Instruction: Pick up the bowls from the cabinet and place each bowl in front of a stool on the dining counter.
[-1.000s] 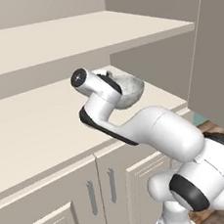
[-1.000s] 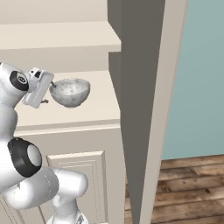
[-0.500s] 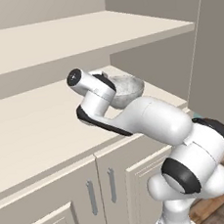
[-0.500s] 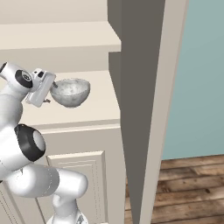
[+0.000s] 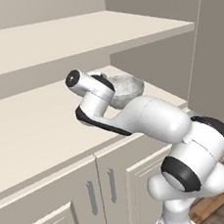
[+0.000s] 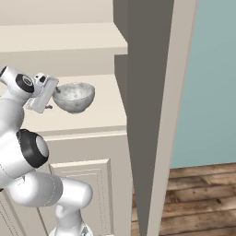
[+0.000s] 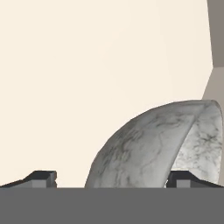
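Observation:
A grey speckled bowl (image 5: 128, 86) (image 6: 73, 97) (image 7: 144, 148) stands upright on the cream cabinet's lower open shelf (image 5: 32, 128), near its right end. My gripper (image 6: 55, 92) (image 7: 114, 178) is open at the bowl's left rim. In the hand view one fingertip (image 7: 188, 177) sits in front of the bowl's inside. The other fingertip (image 7: 41, 177) is outside, well apart from the wall. Nothing is gripped. The dining counter and stool are out of view.
An upper shelf (image 5: 100, 31) overhangs the bowl. A tall dark grey panel (image 6: 143, 115) rises just right of it, with a teal wall (image 6: 207, 83) and wooden floor (image 6: 203, 198) beyond. Panelled doors with slim grey handles (image 5: 111, 185) lie below the shelf.
The arm's elbow and lower links have swung round while the hand shifted slightly left at the bowl's rim. The bowl has not moved and the jaws stay open.

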